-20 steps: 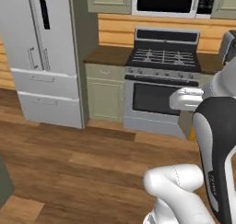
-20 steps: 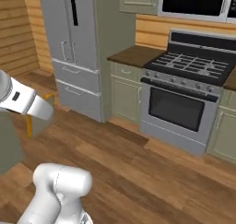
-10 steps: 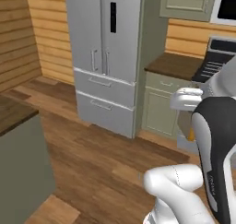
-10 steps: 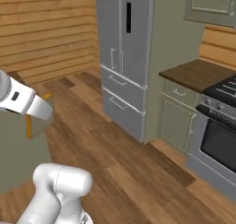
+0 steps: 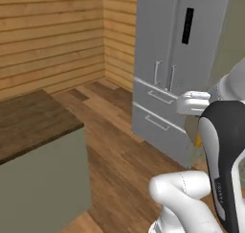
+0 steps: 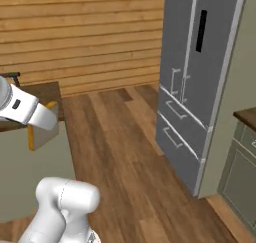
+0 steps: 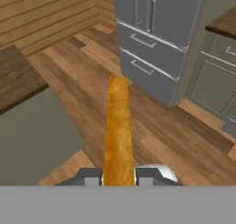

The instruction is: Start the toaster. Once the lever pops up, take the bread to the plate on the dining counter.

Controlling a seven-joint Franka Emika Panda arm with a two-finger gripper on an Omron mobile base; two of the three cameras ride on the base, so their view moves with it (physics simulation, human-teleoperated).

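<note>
Standing edge-on between the jaws, the bread (image 7: pixel 118 128) is clamped at its lower end, above the wood floor (image 7: pixel 152 121).

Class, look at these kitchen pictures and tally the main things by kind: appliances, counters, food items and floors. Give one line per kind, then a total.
Appliances: 1, the grey fridge
Counters: 2, the dining counter and the kitchen counter, each with a dark wood top
Food items: 1, the bread, held edge-on between the jaws of the gripper
Floors: 1, the wood floor
Total: 5

place: home kitchen | signs: fridge (image 5: pixel 177 59), dining counter (image 5: pixel 28 122), cabinets (image 7: pixel 214 73)
</note>
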